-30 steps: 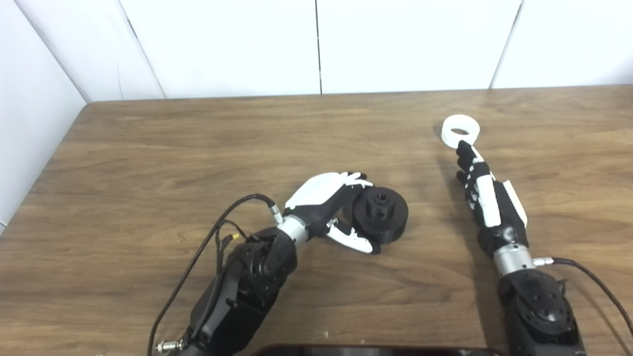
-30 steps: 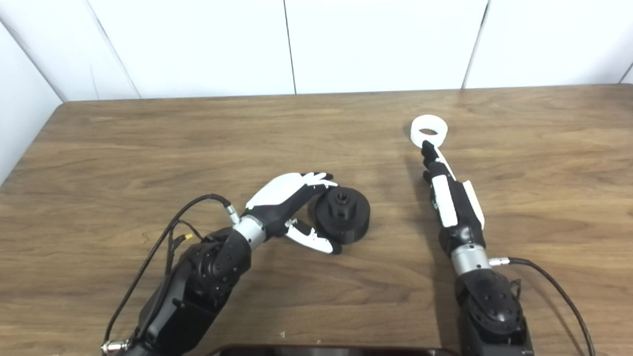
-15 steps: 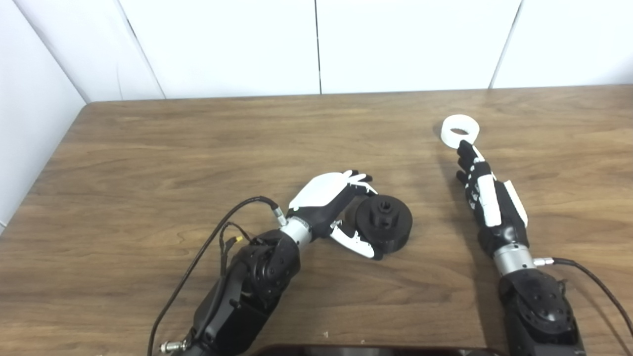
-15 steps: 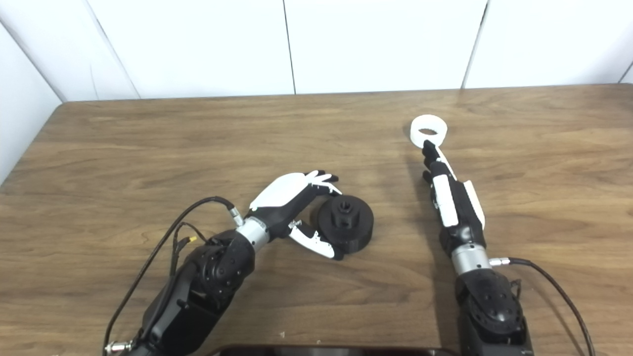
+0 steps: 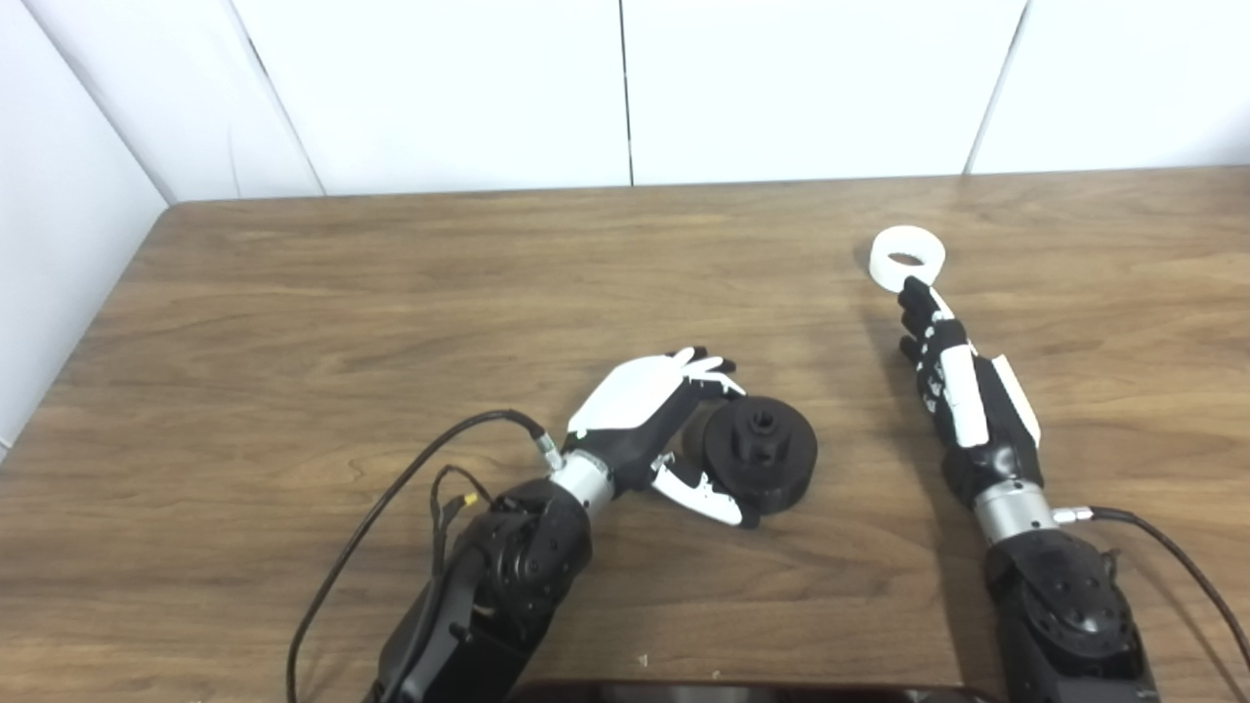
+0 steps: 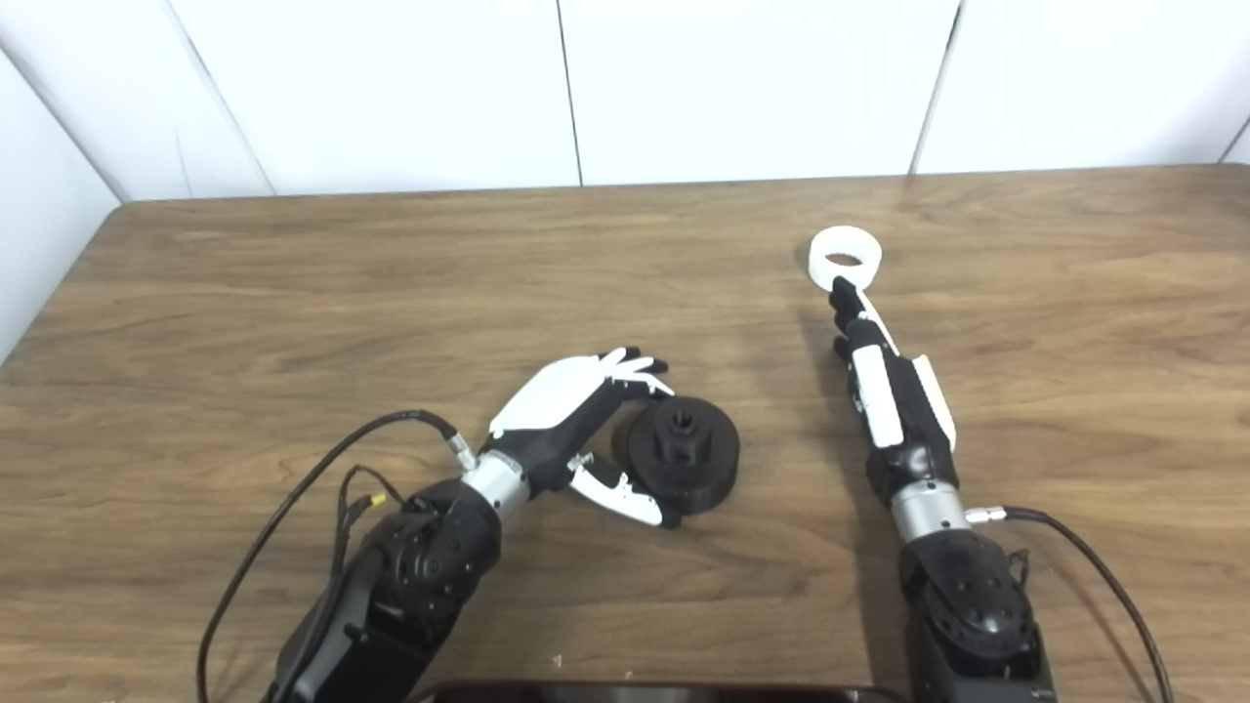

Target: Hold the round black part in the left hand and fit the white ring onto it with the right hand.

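Observation:
The round black part (image 5: 765, 455) lies flat on the wooden table (image 5: 391, 293), hub up, near the middle. My left hand (image 5: 646, 415) is open and cupped against the part's left side, with fingers along its far-left rim and the thumb at its near-left edge. The white ring (image 5: 908, 258) lies flat further back on the right. My right hand (image 5: 962, 391) is stretched out flat and open just in front of the ring. Its fingertips (image 6: 840, 289) reach the ring's near edge.
A dark object (image 5: 732, 691) shows at the bottom edge of the picture. Cables (image 5: 410, 488) (image 5: 1162, 547) trail from the left wrist and from the right wrist over the table. White wall panels stand behind the table's far edge.
The left hand and the black part have shifted a little to the right and toward me. The right hand and the ring have stayed put.

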{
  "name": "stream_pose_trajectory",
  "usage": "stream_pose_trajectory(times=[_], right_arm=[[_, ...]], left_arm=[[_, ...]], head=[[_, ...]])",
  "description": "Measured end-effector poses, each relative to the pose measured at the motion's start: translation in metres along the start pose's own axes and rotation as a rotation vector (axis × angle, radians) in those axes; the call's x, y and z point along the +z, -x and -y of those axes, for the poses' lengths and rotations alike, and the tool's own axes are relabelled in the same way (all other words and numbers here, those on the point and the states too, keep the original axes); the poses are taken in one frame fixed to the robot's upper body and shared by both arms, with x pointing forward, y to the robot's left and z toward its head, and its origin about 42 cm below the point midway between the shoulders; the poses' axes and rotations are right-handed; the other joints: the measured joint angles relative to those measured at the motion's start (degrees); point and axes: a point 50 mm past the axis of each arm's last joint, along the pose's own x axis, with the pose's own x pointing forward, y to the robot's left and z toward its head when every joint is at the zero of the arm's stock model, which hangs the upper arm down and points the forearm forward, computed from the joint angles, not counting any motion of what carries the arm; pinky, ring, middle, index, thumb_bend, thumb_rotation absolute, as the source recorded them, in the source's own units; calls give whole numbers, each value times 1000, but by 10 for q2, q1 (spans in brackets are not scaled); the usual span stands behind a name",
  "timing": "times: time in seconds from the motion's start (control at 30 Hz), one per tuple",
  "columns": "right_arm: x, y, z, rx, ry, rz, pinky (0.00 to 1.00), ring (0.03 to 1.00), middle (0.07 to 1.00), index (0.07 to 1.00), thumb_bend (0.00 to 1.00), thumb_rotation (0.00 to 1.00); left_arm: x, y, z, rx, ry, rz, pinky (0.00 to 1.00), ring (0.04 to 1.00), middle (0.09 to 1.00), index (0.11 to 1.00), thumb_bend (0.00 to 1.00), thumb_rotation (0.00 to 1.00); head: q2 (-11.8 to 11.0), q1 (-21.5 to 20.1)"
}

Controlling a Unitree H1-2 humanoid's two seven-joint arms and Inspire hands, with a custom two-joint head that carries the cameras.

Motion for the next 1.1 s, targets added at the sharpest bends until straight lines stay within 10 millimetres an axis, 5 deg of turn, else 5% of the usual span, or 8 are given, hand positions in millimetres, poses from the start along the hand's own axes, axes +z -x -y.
stream_pose_trajectory(times=[0.97, 1.1], right_arm=[[0, -2, 14, 36, 24, -22, 985, 974, 953, 941, 711, 1000], [3, -5, 20, 8, 39, -3, 883, 924, 920, 878, 655, 759]], left_arm=[[-21, 36, 2, 93, 59, -94, 1000, 1000, 944, 643, 826, 232], [-23, 39, 3, 97, 66, -108, 1000, 1000, 942, 638, 829, 230]], head=[[4, 17], [5, 17]])
